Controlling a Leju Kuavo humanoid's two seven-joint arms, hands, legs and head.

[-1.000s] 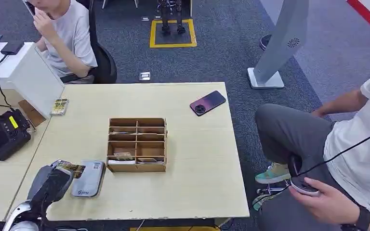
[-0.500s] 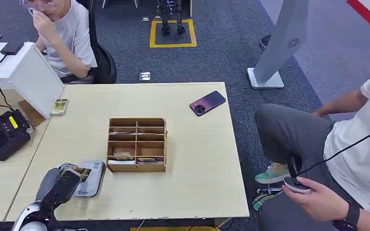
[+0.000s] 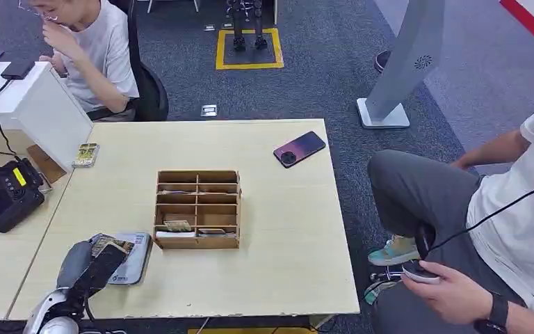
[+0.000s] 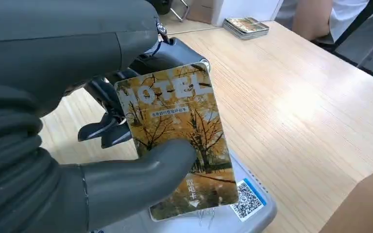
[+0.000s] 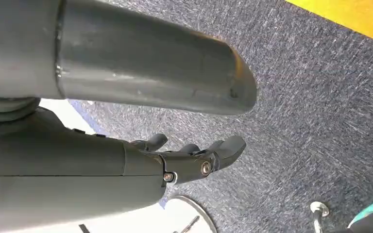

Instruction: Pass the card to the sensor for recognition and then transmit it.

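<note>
One card: the hotel card (image 4: 179,141) sits pinched in the left robot hand (image 4: 77,145), over the grey sensor (image 3: 131,259) on the desk (image 3: 285,229).
Right robot hand (image 5: 194,160): hangs loose, holding nothing.

"HOTEL" printed in large pale letters across top of card (image 4: 177,141), over autumn-tree picture. Smaller lines of characters beneath and near lower edge, not legible. QR code on grey sensor (image 4: 245,206) under card; unreadable.

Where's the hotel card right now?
In the head view the hotel card is at the table's near left corner, held by the left robot hand over the grey sensor pad, just left of the wooden organizer.
</note>
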